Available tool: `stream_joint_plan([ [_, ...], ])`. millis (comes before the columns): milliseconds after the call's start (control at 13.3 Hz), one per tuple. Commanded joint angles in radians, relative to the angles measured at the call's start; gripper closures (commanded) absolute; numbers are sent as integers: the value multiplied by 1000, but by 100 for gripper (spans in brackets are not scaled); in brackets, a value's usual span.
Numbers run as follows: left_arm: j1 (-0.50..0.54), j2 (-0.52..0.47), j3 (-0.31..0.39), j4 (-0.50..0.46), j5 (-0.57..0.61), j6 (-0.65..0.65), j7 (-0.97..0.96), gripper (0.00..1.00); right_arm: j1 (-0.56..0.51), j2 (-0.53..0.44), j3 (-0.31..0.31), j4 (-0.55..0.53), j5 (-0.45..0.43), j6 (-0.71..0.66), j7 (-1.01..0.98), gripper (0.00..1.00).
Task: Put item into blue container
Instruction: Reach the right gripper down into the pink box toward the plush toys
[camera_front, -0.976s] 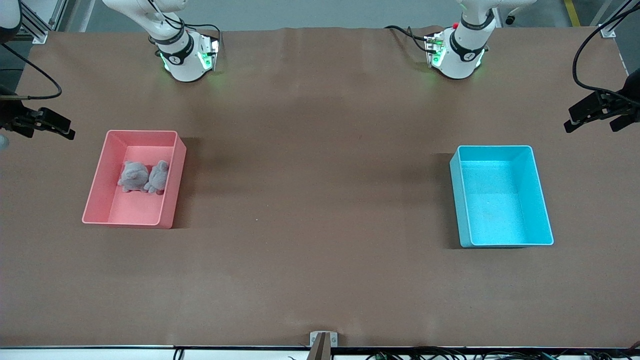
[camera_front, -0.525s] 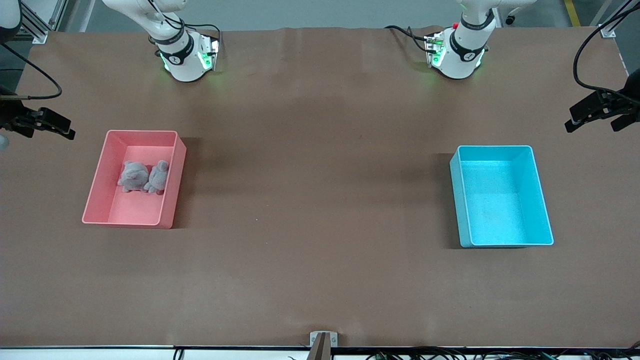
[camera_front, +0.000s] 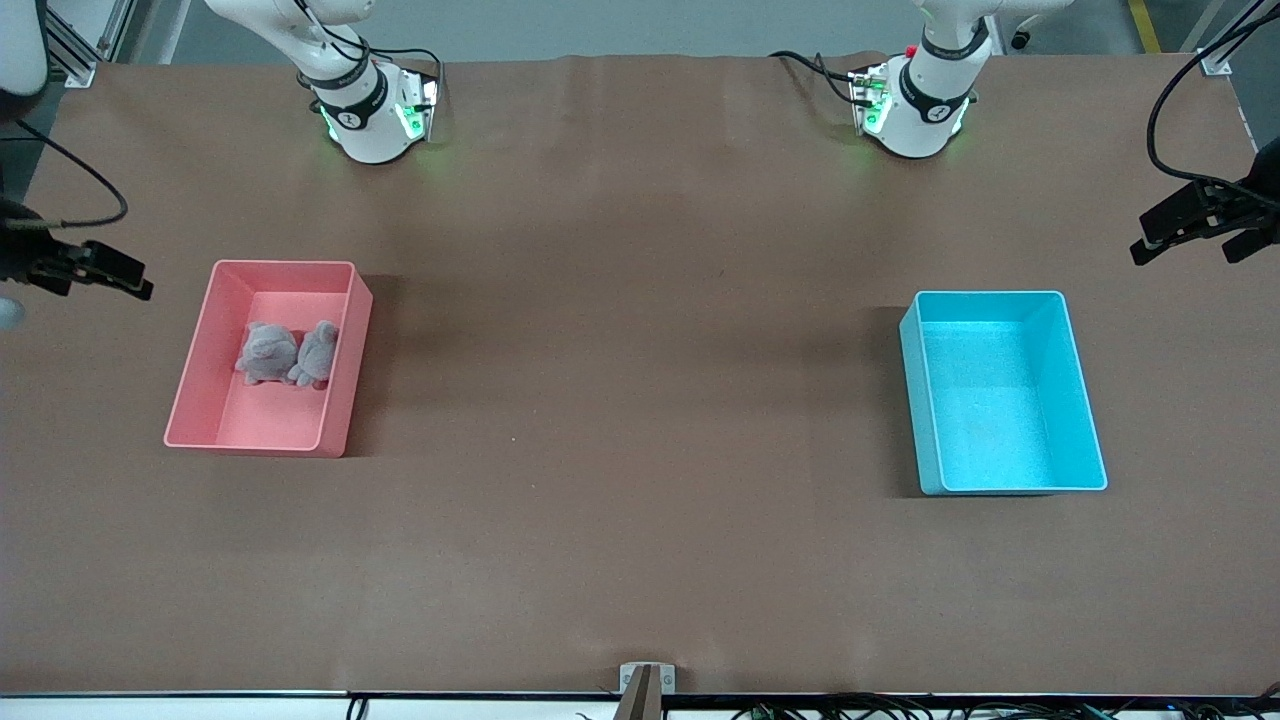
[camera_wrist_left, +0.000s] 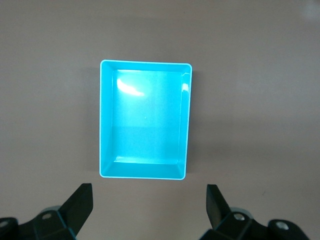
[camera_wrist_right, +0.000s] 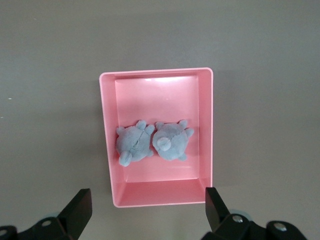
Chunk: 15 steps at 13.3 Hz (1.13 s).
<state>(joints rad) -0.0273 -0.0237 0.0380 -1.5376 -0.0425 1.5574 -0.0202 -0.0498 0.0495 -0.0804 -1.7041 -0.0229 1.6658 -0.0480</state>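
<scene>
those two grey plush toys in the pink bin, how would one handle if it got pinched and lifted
The grey plush toys look soft and fuzzy, so one would probably squash under a pinch rather than slip. It likely weighs little. They lie touching in the pink bin, so lifting one may nudge the other.

Lighting was even and fairly bright, from overhead. Soft shadows fell beside the pink bin (camera_front: 268, 355) and the blue container (camera_front: 1000, 390) toward mid-table. A white glare streak showed on the blue container's floor in the left wrist view. All views were sharp, with no visible edge distortion.
</scene>
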Motion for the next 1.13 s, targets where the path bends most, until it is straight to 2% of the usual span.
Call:
stream_joint_plan([
  [0,0,-13,2,-1,-5,3,0,0,-32,114,11,83,-5,9,-1,0],
  [150,0,-13,2,-1,-5,3,2,0,-35,128,10,48,1,37,0,0],
  [300,0,-13,2,-1,-5,3,0,0,-53,128,11,-41,7,121,4,0],
  [676,1,-13,2,-1,-7,3,0,0,-107,118,11,-411,43,456,8,0],
  [901,1,-13,2,-1,-7,3,0,0,-107,118,11,-569,43,677,8,0],
  [1051,0,-13,2,-1,-7,3,0,0,-110,127,13,-636,46,793,11,0],
])
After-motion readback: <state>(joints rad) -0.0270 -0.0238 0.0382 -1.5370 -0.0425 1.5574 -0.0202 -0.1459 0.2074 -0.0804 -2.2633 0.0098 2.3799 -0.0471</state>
